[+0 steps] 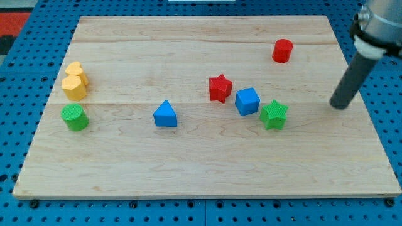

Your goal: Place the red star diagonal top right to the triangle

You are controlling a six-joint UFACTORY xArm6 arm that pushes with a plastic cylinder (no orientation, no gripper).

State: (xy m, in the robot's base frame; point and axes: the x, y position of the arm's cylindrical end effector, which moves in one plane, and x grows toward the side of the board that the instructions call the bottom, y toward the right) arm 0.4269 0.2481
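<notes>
The red star lies near the board's middle, up and to the right of the blue triangle. A blue cube sits just right of the star, nearly touching it. A green star lies right of the cube. My tip rests on the board at the view's right, well to the right of the green star and far from the red star.
A red cylinder stands at the upper right. A yellow heart and a yellow hexagon sit together at the left, with a green cylinder below them. The wooden board lies on a blue pegboard.
</notes>
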